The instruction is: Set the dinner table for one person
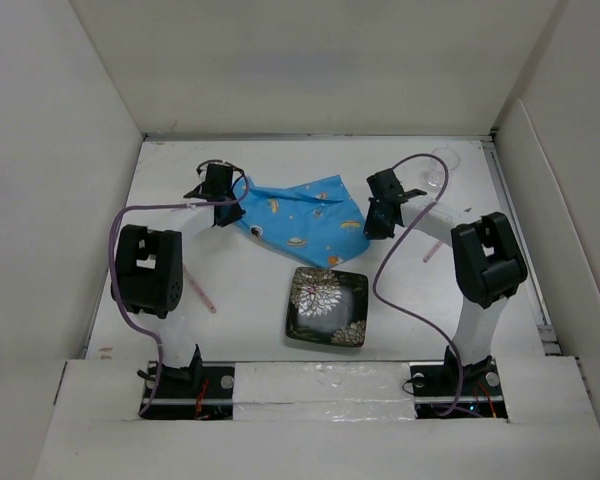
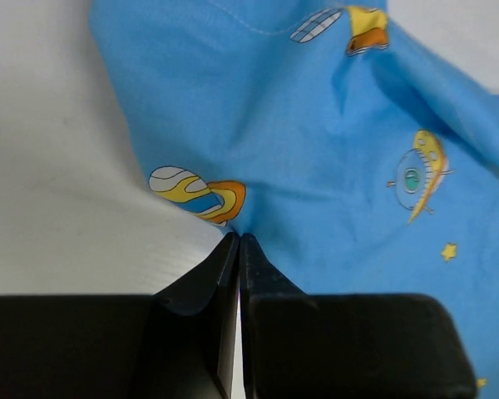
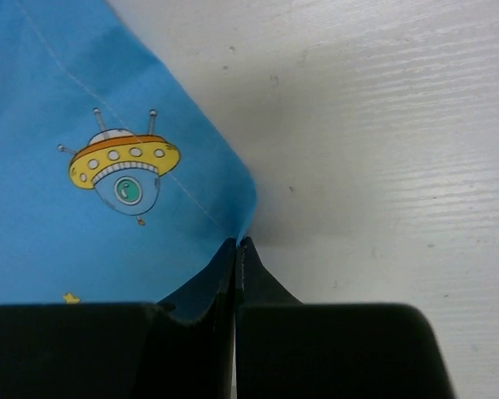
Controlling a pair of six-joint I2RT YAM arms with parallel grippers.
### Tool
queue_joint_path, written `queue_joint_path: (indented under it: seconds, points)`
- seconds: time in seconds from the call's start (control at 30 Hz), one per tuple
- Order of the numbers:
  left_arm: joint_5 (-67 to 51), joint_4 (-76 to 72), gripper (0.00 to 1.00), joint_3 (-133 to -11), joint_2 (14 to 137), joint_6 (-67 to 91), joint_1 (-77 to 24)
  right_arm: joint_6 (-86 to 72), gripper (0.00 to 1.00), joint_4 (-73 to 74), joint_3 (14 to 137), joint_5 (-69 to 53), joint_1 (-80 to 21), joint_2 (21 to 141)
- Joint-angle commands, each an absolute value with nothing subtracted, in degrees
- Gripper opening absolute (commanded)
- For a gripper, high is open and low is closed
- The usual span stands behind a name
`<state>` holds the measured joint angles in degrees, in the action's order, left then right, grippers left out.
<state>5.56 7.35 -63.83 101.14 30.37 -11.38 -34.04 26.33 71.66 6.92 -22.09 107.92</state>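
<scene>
On the white dinner table [image 1: 250,320] lies a rumpled blue cartoon-printed placemat [image 1: 305,222]. My left gripper [image 1: 230,207] is shut on its left edge; in the left wrist view the jaws [image 2: 238,238] pinch the cloth [image 2: 316,141] at their tips. My right gripper [image 1: 372,228] is shut on the placemat's right corner, and the right wrist view shows the tips [image 3: 236,243] closed on the blue fabric [image 3: 91,224]. A dark square plate [image 1: 327,306] with a flower pattern sits near the front middle.
A clear glass [image 1: 440,170] stands at the back right. A thin pink stick [image 1: 202,292] lies by the left arm and another [image 1: 432,250] by the right arm. White walls border the table on three sides.
</scene>
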Motion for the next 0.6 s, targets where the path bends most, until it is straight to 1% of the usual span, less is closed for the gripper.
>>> queue_joint_path:
  seconds: [0.0, 0.03, 0.1, 0.13, 0.17, 0.2, 0.23, 0.3, 0.33, 0.37, 0.4, 0.43, 0.5, 0.53, 0.57]
  points:
    - [7.3, 8.8, 0.0, -71.9, 99.0, 28.4, -11.0, -32.2, 0.0, 22.8, 75.9, 2.6, -22.4, 102.2]
    - [7.8, 10.0, 0.0, -76.4, 98.4, 27.6, -11.0, -31.7, 0.0, 23.3, 77.6, 1.5, -22.9, 101.4]
    - [9.5, 14.6, 0.0, -82.7, 97.3, 25.5, -11.0, -30.9, 0.0, 25.3, 85.1, 0.7, -23.6, 100.3]
    - [10.2, 17.0, 0.0, -90.5, 97.3, 24.6, -11.0, -30.7, 0.0, 27.7, 88.0, 0.4, -23.6, 99.7]
    - [10.5, 18.8, 0.0, -94.5, 97.6, 23.8, -11.0, -30.4, 0.0, 28.7, 93.6, -1.6, -23.6, 99.2]
    - [10.5, 22.3, 0.0, -98.4, 97.7, 22.3, -11.0, -30.5, 0.0, 29.3, 96.2, -2.6, -23.6, 98.6]
    - [10.4, 24.4, 0.0, -106.2, 97.9, 21.5, -11.0, -30.6, 0.0, 29.7, 98.2, -4.4, -23.6, 96.8]
    - [9.1, 30.7, 0.0, -114.2, 99.9, 20.2, -11.0, -30.8, 0.0, 30.1, 102.8, -5.2, -23.6, 94.7]
    - [8.7, 32.8, 0.0, -122.1, 100.8, 18.8, -11.0, -30.8, 0.0, 31.3, 103.6, -5.1, -23.6, 93.0]
    - [7.4, 35.1, 0.01, -125.7, 103.5, 18.1, -11.0, -30.9, 0.0, 32.0, 104.0, -5.3, -22.7, 92.1]
    - [6.4, 39.1, 0.1, -128.6, 104.8, 17.6, -11.0, -30.9, 0.0, 32.4, 102.7, -5.4, -22.0, 91.3]
    - [5.3, 40.8, 0.35, -132.8, 106.1, 16.6, -11.0, -30.9, 0.0, 32.2, 100.8, -5.0, -22.0, 90.3]
    - [3.7, 43.3, 0.53, -134.3, 109.8, 16.3, -11.0, -31.2, 0.0, 30.6, 95.5, -3.7, -20.4, 87.1]
    - [3.5, 43.8, 0.61, -133.9, 110.6, 15.7, -11.0, -31.5, 0.0, 29.5, 90.1, -2.7, -19.6, 86.5]
    - [3.5, 44.6, 0.63, -133.8, 112.5, 15.6, -11.5, -32.2, 0.0, 29.4, 87.6, -2.6, -18.7, 86.0]
